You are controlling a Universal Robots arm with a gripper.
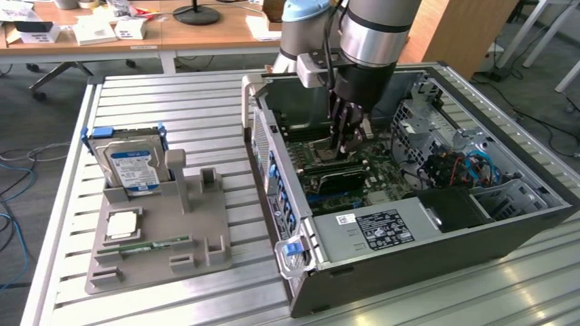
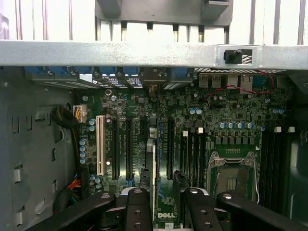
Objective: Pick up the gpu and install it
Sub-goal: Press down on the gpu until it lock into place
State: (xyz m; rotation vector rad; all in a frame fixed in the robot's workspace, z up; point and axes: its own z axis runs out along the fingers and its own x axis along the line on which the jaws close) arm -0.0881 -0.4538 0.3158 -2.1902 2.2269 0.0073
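So the gripper is hanging part open over the motherboard slots; seating the gpu is probably needing dead-straight alignment.

Centre-right of the frame, an open computer case lies on the slatted surface. The gripper reaches down inside it, above the motherboard. At left, a grey holder carries a hard drive.

A robotics lab: slatted metal workbench, opened computer case, office desks behind.
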